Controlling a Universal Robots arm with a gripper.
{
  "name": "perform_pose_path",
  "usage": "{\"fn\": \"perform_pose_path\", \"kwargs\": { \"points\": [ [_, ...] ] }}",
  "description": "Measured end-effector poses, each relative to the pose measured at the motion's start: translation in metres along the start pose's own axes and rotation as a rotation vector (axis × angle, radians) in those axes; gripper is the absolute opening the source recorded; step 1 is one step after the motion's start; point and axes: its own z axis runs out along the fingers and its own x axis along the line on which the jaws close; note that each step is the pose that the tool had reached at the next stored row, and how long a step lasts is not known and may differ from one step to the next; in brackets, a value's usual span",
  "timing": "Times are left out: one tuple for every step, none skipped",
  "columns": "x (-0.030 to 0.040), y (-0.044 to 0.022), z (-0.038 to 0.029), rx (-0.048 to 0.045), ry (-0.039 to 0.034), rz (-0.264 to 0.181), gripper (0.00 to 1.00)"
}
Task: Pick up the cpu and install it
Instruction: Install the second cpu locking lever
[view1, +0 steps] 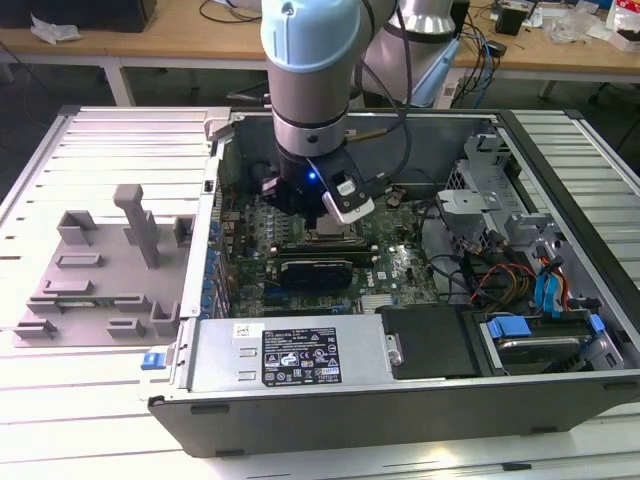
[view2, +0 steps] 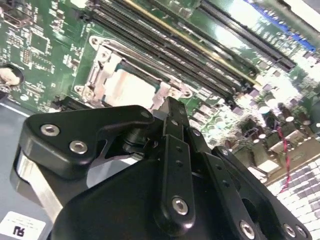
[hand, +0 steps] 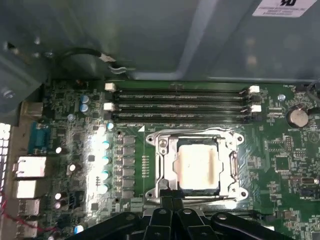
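Hanging low over the board at frame centre, the pincer (hand: 172, 212) hovers beside the socket (hand: 162, 172) where the cpu (hand: 199, 167) lies flat within its frame, apparently seated; its fingers are closed together.

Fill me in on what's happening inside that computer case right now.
A single robot arm reaches down into the open computer case, with its gripper poised just above the motherboard. The cpu already lies in the socket frame beside the memory slots, its silvery top showing in both wrist views. The gripper hangs close over the socket's edge; whether it touches the chip cannot be told.
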Motion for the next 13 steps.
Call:
{"fn": "perform_pose_path", "kwargs": {
  "points": [
    [-0.0007,0.0022,0.0005,0.0003,-0.0003,0.001,0.11],
    [-0.0017,0.0071,0.0015,0.0013,-0.0006,0.002,0.11],
    [-0.0021,0.0089,0.0018,0.002,-0.0005,0.002,0.11],
    [-0.0041,0.0114,0.0024,0.0046,-0.0011,0.005,0.11],
    [-0.0087,0.0122,0.0029,0.0091,-0.0027,0.013,0.11],
    [-0.013,0.0128,0.0032,0.0133,-0.004,0.02,0.11],
    [-0.0172,0.0134,0.0036,0.0176,-0.006,0.031,0.11],
    [-0.0202,0.0138,0.0039,0.0215,-0.0078,0.04,0.11],
    [-0.0228,0.0141,0.0041,0.0249,-0.0096,0.05,0.11],
    [-0.0248,0.0143,0.0042,0.0285,-0.0118,0.062,0.11],
    [-0.0261,0.0144,0.0044,0.0321,-0.0139,0.074,0.11],
    [-0.0268,0.0147,0.0044,0.0352,-0.0152,0.081,0.11],
    [-0.0273,0.015,0.0045,0.0384,-0.0161,0.085,0.11]
  ]
}}
